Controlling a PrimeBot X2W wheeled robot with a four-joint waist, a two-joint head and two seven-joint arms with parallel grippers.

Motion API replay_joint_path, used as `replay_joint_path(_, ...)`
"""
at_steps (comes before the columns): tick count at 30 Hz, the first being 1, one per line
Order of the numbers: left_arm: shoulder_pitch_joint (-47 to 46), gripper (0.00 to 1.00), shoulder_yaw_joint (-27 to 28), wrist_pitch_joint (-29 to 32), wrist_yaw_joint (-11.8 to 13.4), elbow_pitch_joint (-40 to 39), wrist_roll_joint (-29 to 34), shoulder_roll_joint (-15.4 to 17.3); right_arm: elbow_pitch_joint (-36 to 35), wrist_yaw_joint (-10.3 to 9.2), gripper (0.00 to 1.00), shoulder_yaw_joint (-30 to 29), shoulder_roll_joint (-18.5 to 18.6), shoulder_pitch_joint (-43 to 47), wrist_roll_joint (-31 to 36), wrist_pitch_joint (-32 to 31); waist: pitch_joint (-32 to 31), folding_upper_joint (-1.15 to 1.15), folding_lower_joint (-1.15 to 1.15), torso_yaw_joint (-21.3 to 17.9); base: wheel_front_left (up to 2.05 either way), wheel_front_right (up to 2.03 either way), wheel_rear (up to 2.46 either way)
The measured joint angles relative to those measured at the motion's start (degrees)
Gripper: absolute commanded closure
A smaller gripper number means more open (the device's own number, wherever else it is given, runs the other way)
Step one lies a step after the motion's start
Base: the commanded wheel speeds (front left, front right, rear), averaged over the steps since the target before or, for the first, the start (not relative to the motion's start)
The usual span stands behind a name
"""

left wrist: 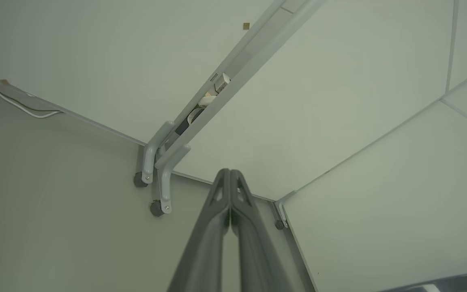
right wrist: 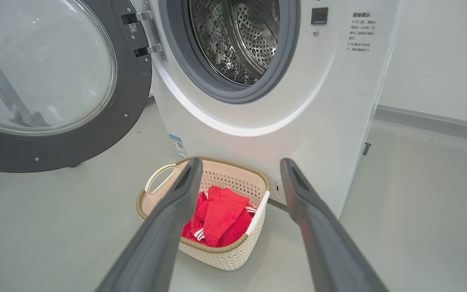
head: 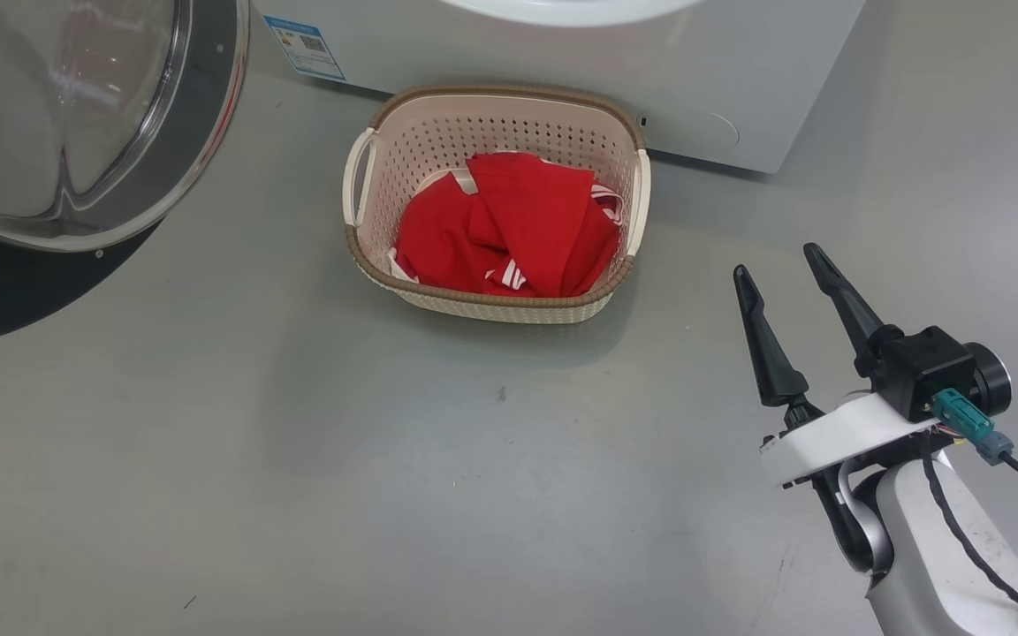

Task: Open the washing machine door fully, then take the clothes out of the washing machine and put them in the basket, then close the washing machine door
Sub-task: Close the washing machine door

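Right claw (head: 777,260): wide, empty, near basket (head: 500,91). Left claw (left wrist: 230,171): pinched shut, empty. Clothes (head: 509,230): in basket. Door (head: 213,132): stands open; closing likely wants a steady push on its black rim, clearing the basket.

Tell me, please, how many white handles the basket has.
2. One handle is on the basket's left side in the head view, the other on its right side; none looks hidden.

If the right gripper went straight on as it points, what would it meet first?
Probably the white front of the washing machine, just above the rear rim of the basket. Depth is unclear, so the right gripper, jaws open, might clip that rim first.
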State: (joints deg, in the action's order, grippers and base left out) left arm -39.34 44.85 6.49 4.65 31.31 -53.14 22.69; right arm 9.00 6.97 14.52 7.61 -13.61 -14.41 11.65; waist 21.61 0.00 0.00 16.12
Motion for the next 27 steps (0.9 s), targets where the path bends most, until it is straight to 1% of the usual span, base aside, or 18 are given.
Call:
replay_joint_path(3, -2.0, 1.0, 2.9, 1.8, 1.1, 3.4, -3.3, -0.1, 0.1, 0.0, 0.0, 0.0, 0.0, 0.0, 0.0, 0.0, -0.1, 0.0, 0.0, -0.1, 0.0, 0.0, 0.0)
replay_joint_path(9, -5.4, 1.0, 4.2, 7.5, 1.6, 8.2, -7.6, -0.7, 0.3, 0.0, 0.0, 0.0, 0.0, -0.1, 0.0, 0.1, -0.3, 0.0, 0.0, -0.3, 0.0, 0.0, 0.0)
replay_joint_path(12, -6.0, 1.0, 3.5, 10.3, 1.6, 9.8, -8.7, -0.7, 0.4, 0.0, 0.0, 0.0, 0.0, -0.2, -0.1, 0.1, -0.4, 0.0, 0.0, -0.3, 0.0, 0.0, 0.0)
replay_joint_path(19, -8.3, 1.0, 3.3, 14.3, 1.6, 12.7, -9.5, -0.6, 0.8, 0.0, 0.0, 0.0, -0.1, -0.7, -0.1, 0.3, -0.6, 0.0, 0.0, -0.5, 0.0, 0.0, 0.0)
replay_joint_path(27, -9.8, 1.0, 1.3, 20.1, 1.6, 15.1, -10.5, -0.5, 1.1, 0.0, 0.0, 0.0, -0.2, -0.7, -0.1, 0.4, -0.9, 0.0, 0.0, -0.8, 0.0, 0.0, 0.0)
